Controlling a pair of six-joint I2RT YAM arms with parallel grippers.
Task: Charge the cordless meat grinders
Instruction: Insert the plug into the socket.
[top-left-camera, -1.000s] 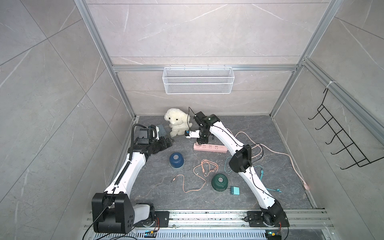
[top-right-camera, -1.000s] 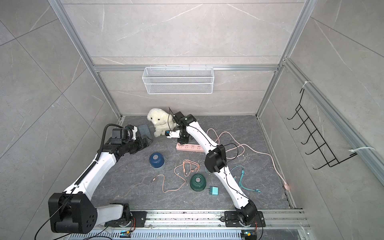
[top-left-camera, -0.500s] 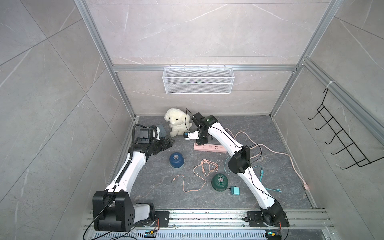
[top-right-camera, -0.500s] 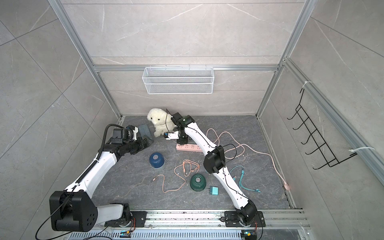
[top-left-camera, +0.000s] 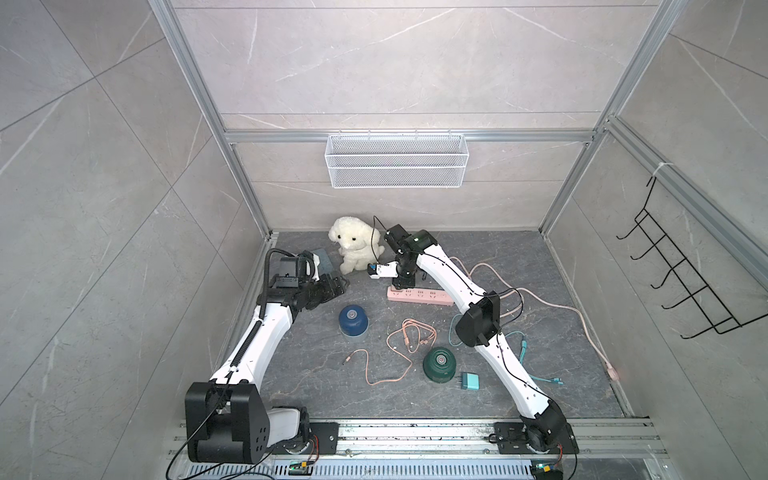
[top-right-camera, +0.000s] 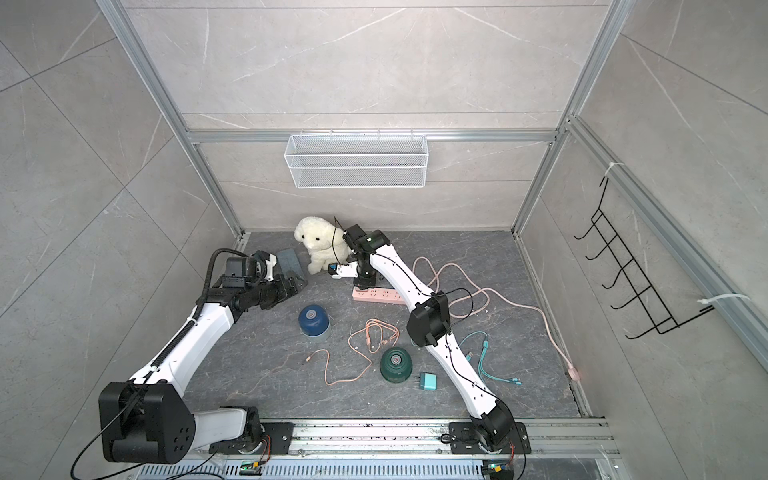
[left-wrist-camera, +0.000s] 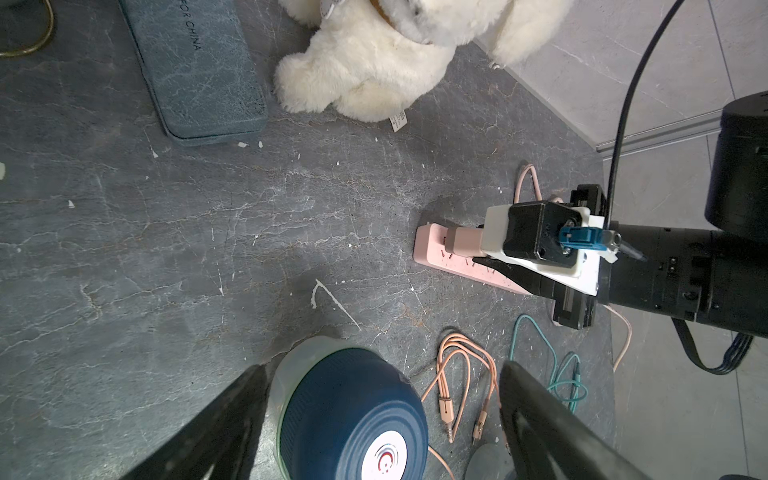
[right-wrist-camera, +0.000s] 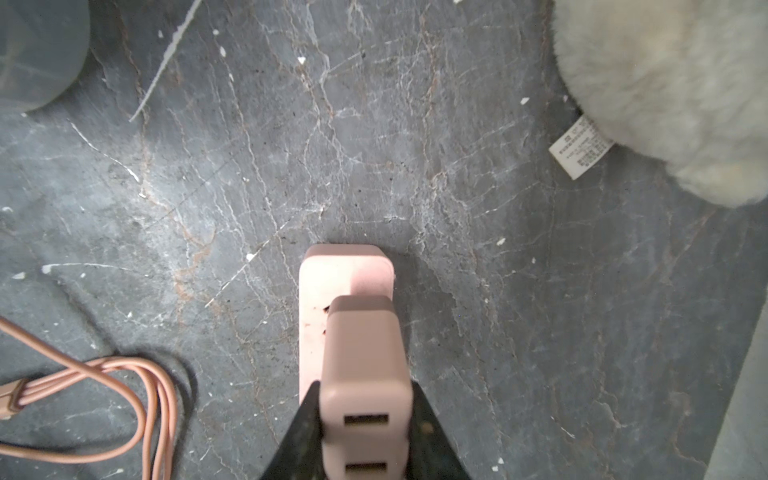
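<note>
**Missed socket, sliding strip**

Pinching a pink plug adapter (right-wrist-camera: 365, 365) in the right gripper (right-wrist-camera: 365, 415), fingers clenched on its two sides, right over the end of the pink power strip (right-wrist-camera: 332, 274). Touching the sockets or just above them: cannot tell, and no telling prong seating either. Holding the left gripper (left-wrist-camera: 380, 368) spread wide and empty near the navy blue grinder (top-left-camera: 353, 322), with no contact in both top views. Dark green grinder (top-left-camera: 439, 363) well apart from that, just beside a teal plug adapter (top-left-camera: 471, 381). Not yet wired to anything, either grinder.

Likely trouble from here, by judgement only:

- Pressing down with prongs off the slots, and so shoving the unpinned strip along the grey stone floor (top-left-camera: 316, 374) or tipping its far end up.
- Tilting the adapter inside so narrow a pinch under that push.
- Letting go too soon, leaving it half seated and loose.
- Snagging the peach cable (top-left-camera: 411, 336) or the teal cable (top-left-camera: 523, 345) with the right elbow on the way back, both lying close under it.
- Clipping the navy dome with one left finger on a descent, and knocking it out of reach.
</note>
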